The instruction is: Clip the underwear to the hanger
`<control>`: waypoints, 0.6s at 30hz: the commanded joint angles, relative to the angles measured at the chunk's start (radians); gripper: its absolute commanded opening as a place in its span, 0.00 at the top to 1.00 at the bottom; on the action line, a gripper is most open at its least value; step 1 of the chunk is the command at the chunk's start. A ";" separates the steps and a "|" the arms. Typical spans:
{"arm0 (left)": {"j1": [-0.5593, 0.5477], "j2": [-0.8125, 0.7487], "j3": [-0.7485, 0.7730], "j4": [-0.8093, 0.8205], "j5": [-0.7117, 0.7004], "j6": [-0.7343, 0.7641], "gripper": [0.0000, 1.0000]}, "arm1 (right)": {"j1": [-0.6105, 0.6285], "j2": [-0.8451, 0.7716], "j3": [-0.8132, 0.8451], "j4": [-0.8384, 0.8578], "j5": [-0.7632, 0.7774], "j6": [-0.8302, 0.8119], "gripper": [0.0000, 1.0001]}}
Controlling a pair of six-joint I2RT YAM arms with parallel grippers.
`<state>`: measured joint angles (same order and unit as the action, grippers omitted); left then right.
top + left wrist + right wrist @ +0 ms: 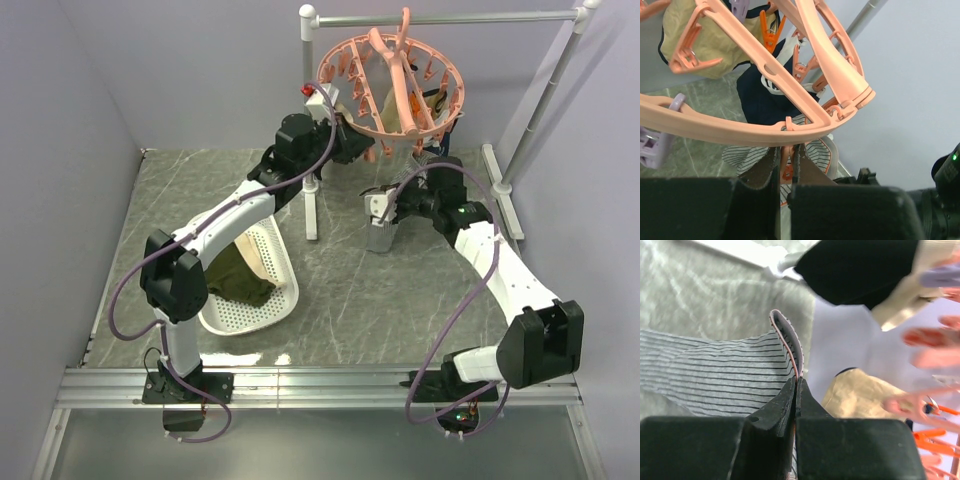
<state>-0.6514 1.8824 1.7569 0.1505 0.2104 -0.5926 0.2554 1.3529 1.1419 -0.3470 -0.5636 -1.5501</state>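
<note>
The salmon-pink hanger (390, 80) hangs by its hook from the rail at the back, and its ring crosses the left wrist view (740, 132). My left gripper (362, 148) is at the ring's near-left rim. Its jaws (786, 162) are pinched on a pink clip peg (786, 167) that hangs under the ring. My right gripper (393, 200) is shut on the waistband of the grey-and-white striped underwear (379, 232) just below the ring. The cloth hangs down from the jaws (796, 382). The striped fabric (715, 375) also shows behind the peg (747, 155).
A dark navy garment (760, 95) and a beige one (715, 45) hang clipped to the hanger. The grey metal rail stand (440, 18) has a post (312, 200) beside my left arm. A white basket (250, 325) holding an olive-green garment (240, 275) lies at the left.
</note>
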 commanded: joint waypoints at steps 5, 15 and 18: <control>0.016 -0.019 -0.033 0.139 0.124 -0.050 1.00 | -0.050 -0.014 0.079 0.080 -0.196 0.231 1.00; 0.061 -0.035 -0.131 0.337 0.369 -0.042 1.00 | -0.090 0.026 0.185 0.005 -0.295 0.387 1.00; 0.067 -0.035 -0.152 0.386 0.391 -0.050 1.00 | -0.091 0.035 0.203 -0.012 -0.308 0.389 1.00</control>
<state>-0.5835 1.8824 1.6211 0.4168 0.4976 -0.6350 0.1703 1.3743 1.2915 -0.3363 -0.8230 -1.2079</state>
